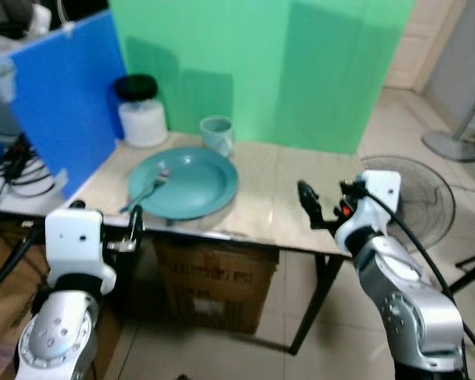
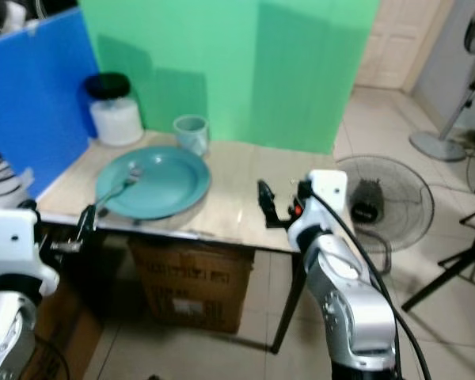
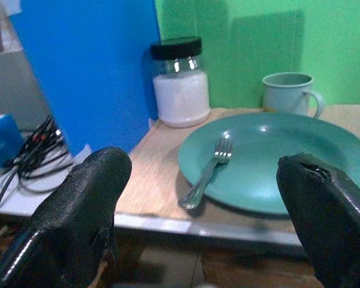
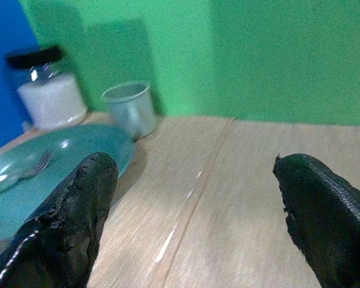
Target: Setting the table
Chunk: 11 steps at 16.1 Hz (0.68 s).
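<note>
Left eye view puts my left hand (image 1: 133, 229) at the surface's (image 1: 285, 206) near edge by the plate (image 1: 198, 186) holding a fork (image 1: 146, 191), mug (image 1: 218, 134) and jar (image 1: 141, 111) behind, while both wrist views show my hands spread wide and empty, my right hand (image 4: 192, 222) over bare wood.

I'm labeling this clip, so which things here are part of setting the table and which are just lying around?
Job: plate, fork lying on it, mug, table, both open grippers, left and right.
Lying about: jar, box, fan, cables.
</note>
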Available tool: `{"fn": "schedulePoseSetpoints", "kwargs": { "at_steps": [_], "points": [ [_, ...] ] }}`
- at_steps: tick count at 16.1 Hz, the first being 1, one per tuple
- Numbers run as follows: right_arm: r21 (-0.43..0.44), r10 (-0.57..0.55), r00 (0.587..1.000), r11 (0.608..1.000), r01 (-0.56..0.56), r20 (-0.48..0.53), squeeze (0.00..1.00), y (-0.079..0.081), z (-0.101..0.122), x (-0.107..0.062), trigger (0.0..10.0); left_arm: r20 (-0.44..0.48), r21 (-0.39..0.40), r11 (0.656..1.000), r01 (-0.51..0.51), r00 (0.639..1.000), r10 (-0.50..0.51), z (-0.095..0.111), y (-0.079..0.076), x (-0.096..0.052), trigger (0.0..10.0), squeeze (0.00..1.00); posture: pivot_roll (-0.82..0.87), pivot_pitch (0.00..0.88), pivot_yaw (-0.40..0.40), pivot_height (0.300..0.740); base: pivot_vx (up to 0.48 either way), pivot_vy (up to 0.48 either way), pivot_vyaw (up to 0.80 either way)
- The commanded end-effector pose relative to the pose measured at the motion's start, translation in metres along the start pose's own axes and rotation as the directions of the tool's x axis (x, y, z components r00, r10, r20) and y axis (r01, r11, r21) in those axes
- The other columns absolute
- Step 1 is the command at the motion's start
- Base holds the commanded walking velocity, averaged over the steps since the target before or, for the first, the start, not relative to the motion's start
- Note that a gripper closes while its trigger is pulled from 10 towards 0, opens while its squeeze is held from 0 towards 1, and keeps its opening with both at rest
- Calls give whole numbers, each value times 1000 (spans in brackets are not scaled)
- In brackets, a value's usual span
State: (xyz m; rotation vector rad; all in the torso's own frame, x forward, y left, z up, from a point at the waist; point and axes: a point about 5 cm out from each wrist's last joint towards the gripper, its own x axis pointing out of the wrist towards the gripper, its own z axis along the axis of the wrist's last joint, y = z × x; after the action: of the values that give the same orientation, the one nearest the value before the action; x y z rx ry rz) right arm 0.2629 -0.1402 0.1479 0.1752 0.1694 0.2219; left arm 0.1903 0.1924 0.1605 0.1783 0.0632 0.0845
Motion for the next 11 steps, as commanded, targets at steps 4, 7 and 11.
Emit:
{"fn": "schedulePoseSetpoints", "kwargs": {
  "at_steps": [4, 7, 11],
  "points": [
    [-30, 67, 994, 997, -70, -82, 0, 4, -8, 4, 10000, 15, 9, 1000, 23, 1000, -24, 5, -2, -5, 10000, 0, 20, 0, -5, 740, 355, 0, 0],
    [-23, 99, 991, 995, -102, -96, 0, 8, -10, 4, 10000, 7, 26, 999, 43, 999, -43, 3, 0, -6, 10000, 0, 18, 0, 0, 740, 366, 0, 0],
    [-16, 97, 990, 995, -99, -103, 0, 9, -13, 3, 10000, 10, 30, 998, 48, 999, -48, 4, 2, -3, 10000, 0, 17, 0, 9, 740, 368, 0, 0]
  ]
}}
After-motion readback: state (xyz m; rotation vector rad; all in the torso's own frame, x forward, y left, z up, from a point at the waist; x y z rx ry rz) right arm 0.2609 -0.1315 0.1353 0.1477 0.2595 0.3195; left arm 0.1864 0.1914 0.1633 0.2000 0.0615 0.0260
